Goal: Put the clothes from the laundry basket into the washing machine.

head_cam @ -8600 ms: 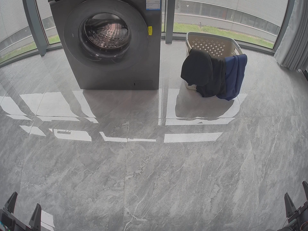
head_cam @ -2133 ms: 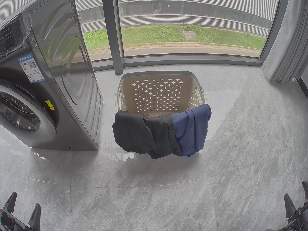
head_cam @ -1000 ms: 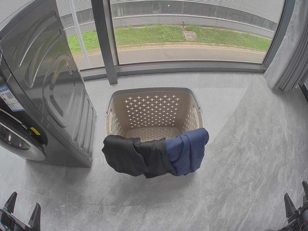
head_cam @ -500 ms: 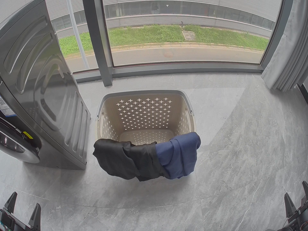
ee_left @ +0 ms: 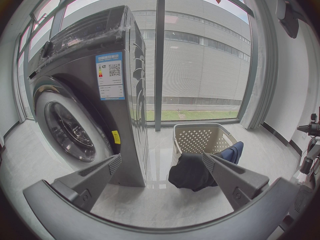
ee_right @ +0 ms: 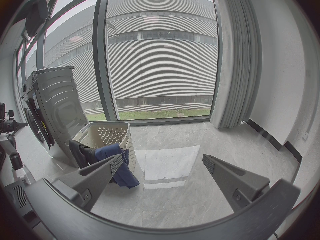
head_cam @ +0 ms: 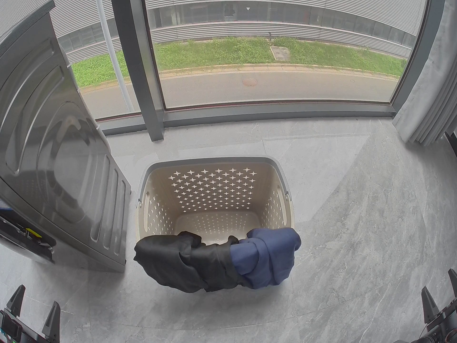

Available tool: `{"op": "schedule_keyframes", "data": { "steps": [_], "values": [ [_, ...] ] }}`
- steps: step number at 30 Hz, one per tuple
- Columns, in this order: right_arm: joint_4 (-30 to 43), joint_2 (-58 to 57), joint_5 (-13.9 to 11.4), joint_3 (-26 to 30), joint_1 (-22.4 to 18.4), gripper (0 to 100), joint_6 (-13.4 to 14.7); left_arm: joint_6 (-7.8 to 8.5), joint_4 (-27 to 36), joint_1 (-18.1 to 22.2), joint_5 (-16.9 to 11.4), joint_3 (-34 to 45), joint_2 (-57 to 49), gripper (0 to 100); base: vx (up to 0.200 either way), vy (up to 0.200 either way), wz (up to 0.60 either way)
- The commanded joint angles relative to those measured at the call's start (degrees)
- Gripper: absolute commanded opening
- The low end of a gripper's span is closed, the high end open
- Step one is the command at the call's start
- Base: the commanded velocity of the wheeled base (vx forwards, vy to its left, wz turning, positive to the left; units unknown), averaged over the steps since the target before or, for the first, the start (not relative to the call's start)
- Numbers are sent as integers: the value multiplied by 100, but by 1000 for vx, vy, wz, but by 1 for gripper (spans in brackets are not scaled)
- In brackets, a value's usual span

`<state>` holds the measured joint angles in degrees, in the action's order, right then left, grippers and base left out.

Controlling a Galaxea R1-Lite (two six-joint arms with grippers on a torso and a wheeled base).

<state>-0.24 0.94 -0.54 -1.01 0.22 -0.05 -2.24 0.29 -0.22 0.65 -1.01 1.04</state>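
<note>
Across the last seconds the whole head view is shifted; the laundry basket (head_cam: 214, 164) is brought nearer and centred while the washing machine (head_cam: 57, 158) is pushed to the left edge, which is read as the camera being carried forward, not as things being moved. The black garment (head_cam: 176, 262) and blue garment (head_cam: 269, 258) are left draped over the basket's near rim, touching; the fingers of the left gripper (ee_left: 160, 158) and right gripper (ee_right: 161, 159) are held spread and empty, so a first grasp is judged due.

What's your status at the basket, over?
Left gripper and right gripper open, empty. Black garment and blue garment draped over basket near rim. Washing machine at left, nothing blocking.
</note>
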Motion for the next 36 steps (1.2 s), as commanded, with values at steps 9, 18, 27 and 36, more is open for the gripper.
{"op": "schedule_keyframes", "data": {
  "steps": [9, 18, 27, 36],
  "values": [
    [-2, -85, 1, 101, 4, 100, -4, -4, -3, -4, 6, 84, -86, 100, 67, 0, 0],
    [-2, -85, 1, 101, 4, 100, -4, -4, -3, -4, -3, 84, -86, 100, 133, 0, 0],
    [-2, -85, 1, 101, 4, 100, -4, -4, -3, -4, -3, 84, -86, 100, 89, 0, 0],
    [-2, -85, 1, 101, 4, 100, -4, -4, -3, -4, -3, 84, -86, 100, 156, 0, 0]
  ]
}}
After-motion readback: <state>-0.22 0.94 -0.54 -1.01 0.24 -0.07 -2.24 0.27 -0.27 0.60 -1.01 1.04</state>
